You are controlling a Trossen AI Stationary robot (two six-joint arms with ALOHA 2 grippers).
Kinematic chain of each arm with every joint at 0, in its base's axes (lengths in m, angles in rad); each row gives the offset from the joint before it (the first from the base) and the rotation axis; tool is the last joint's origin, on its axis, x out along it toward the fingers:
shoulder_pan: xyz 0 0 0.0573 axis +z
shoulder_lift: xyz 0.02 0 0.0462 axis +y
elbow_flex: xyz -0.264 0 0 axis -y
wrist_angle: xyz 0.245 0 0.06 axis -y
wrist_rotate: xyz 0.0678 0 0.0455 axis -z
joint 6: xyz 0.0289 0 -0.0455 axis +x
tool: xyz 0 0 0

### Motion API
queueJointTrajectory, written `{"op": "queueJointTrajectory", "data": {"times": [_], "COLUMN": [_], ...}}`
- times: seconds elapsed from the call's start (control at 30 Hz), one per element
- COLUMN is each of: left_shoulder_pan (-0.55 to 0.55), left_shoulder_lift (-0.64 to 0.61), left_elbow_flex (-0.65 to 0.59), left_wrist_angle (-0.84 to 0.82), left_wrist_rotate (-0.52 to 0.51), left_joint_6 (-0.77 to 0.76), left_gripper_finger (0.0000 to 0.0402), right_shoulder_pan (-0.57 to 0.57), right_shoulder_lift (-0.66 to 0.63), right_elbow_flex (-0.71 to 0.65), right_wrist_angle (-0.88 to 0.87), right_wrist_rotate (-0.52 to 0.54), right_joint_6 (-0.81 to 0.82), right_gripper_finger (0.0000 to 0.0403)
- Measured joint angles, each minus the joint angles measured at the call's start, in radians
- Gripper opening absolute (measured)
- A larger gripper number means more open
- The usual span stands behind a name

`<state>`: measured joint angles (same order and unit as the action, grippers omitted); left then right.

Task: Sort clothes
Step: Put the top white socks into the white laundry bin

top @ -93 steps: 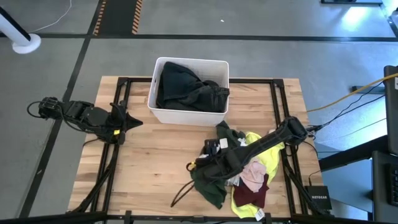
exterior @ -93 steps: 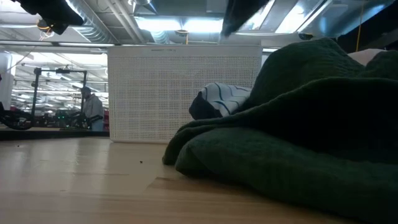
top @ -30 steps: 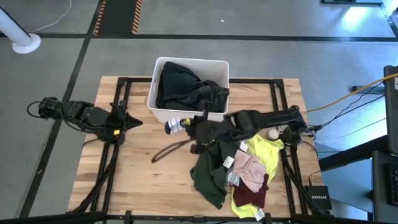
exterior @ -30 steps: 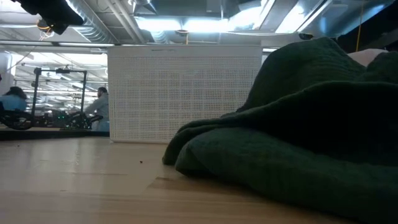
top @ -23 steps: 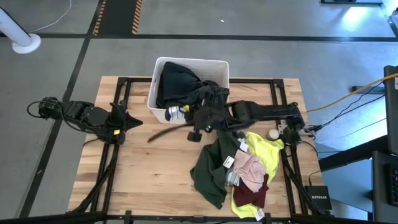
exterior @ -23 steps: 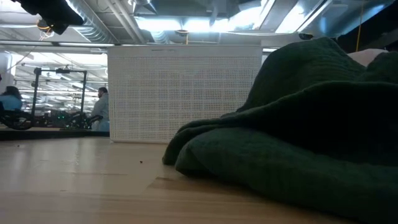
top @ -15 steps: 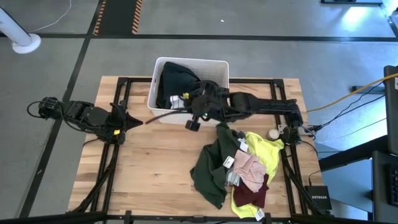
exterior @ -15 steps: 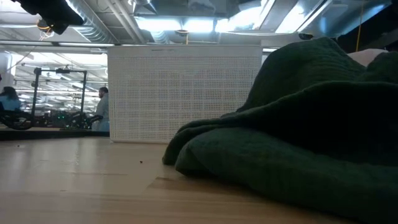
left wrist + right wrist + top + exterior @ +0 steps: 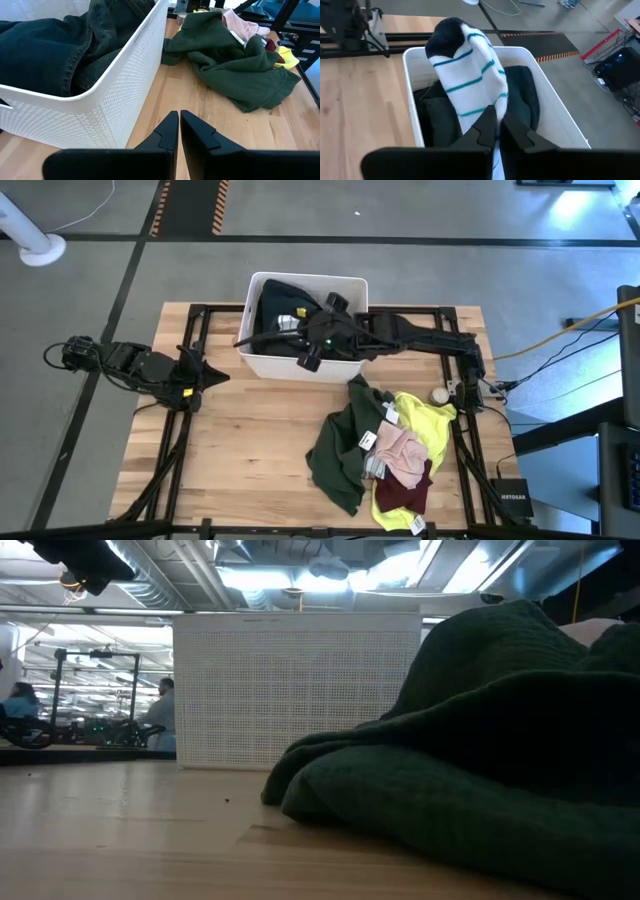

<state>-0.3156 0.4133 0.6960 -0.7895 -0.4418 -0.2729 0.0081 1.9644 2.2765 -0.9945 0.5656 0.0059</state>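
My right gripper (image 9: pixel 296 323) hangs over the white bin (image 9: pixel 352 283) at the table's far side, shut on a white sock (image 9: pixel 470 75) with teal stripes and a dark end. A thin dark strand (image 9: pixel 250 338) trails from it across the bin's left wall. Dark garments (image 9: pixel 285 300) lie in the bin. The other clothes lie in a pile on the near right of the table: dark green (image 9: pixel 338 452), neon yellow (image 9: pixel 428 425), pale pink (image 9: pixel 405 452) and maroon (image 9: pixel 405 495). My left gripper (image 9: pixel 178 116) waits shut at the table's left, pointing at the bare wood in front of the bin. My right gripper pinches the sock's white striped part (image 9: pixel 489 104) between its two fingers. The sock reaches out past the fingertips with its dark end (image 9: pixel 445 35) farthest from them. It is lifted clear, above the dark garments in the bin.
The bin wall (image 9: pixel 295 690) stands behind the green garment (image 9: pixel 480 750) in the low view. A small beige round object (image 9: pixel 438 395) lies by the right arm's base. Bare wood shows at the table's near left (image 9: pixel 230 460). People stand in the room far behind (image 9: pixel 160 715).
My right gripper has carried the sock toward the table's far edge, from in front of the bin's near wall to above the bin. The dark strand trailing from it has gone along and now lies across the bin's left wall.
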Motion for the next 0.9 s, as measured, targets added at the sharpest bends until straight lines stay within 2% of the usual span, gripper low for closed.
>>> {"op": "queueJointTrajectory", "data": {"times": [0.53,0.7,0.9], "left_shoulder_pan": [0.0,0.0,0.0], "left_shoulder_lift": [0.0,0.001,0.001], "left_elbow_flex": [0.0,0.0,0.0], "left_wrist_angle": [0.02,0.02,0.019], "left_wrist_rotate": [0.0,0.0,0.0], "left_joint_6": [0.035,0.035,0.037], "left_gripper_finger": [0.0013,0.0013,0.0013], "right_shoulder_pan": [-0.06,-0.091,-0.13], "right_shoulder_lift": [0.0,0.002,0.003], "right_elbow_flex": [-0.001,-0.043,-0.115], "right_wrist_angle": [0.078,0.085,0.102], "right_wrist_rotate": [0.0,-0.006,-0.063], "right_joint_6": [-0.002,0.047,0.076], "right_gripper_finger": [0.0019,0.0019,0.0019]}}
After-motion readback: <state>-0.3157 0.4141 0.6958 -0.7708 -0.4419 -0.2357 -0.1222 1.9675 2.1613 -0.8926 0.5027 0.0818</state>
